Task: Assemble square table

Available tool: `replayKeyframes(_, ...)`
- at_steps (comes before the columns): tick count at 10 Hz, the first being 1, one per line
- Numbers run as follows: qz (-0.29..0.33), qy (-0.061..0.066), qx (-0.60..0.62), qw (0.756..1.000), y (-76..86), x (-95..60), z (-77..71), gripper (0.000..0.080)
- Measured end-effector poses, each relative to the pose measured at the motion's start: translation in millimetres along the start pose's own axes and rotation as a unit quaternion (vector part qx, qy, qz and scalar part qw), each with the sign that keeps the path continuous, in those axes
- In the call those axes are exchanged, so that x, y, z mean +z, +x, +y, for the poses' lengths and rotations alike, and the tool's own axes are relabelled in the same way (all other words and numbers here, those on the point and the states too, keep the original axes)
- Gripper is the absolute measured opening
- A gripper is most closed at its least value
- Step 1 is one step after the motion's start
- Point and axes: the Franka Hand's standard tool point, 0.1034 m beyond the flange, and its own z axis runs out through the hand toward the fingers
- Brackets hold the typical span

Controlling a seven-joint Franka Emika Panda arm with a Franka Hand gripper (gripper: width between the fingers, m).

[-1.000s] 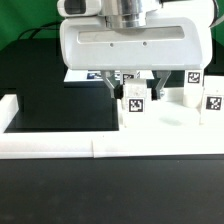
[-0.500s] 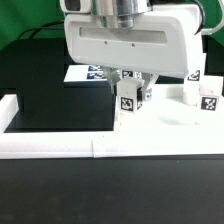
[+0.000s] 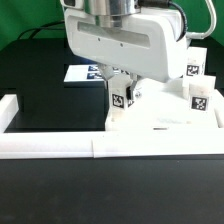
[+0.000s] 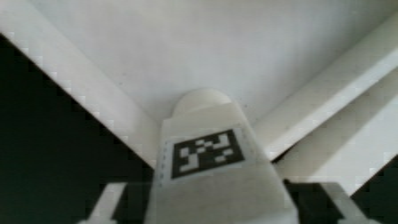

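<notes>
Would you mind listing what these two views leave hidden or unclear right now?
- Gripper fingertips, exterior view: partly behind the held leg.
- Held leg, wrist view: lower end cut by the frame edge; picture blurred.
- Tabletop, exterior view: far part behind the housing.
- Marker board, exterior view: partly hidden by the arm.

The large flat square white plastic tabletop panel [image 3: 165, 118] lies on the black bench [image 3: 110, 190], toward the exterior view's right. The long low white border wall [image 3: 60, 146] runs in front of it. One short blocky white tagged leg [image 3: 121, 93] sits between the fingers of the claw [image 3: 123, 80], over the panel's left edge. Two more white tagged legs [image 3: 198, 97] [image 3: 193, 68] stand at the right. The thin flat white marker board [image 3: 78, 73] lies behind, to the left.
</notes>
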Motion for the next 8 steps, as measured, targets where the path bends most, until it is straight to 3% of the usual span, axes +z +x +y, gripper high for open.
replayKeyframes(3, 0.000, 0.000, -0.003, 1.000, -0.2, 0.7, 0.2, 0.0336)
replayKeyframes(4, 0.000, 0.001, -0.003, 1.000, -0.3, -0.4, -0.3, 0.0518)
replayKeyframes(5, 0.001, 0.007, -0.004, 1.000, -1.4, -8.9, -2.9, 0.0622)
replayKeyframes(7, 0.002, 0.024, -0.004, 1.000, -5.8, -34.4, -7.6, 0.0641)
replayKeyframes(8, 0.000, 0.035, -0.010, 0.999, -7.1, -56.9, -10.1, 0.0648)
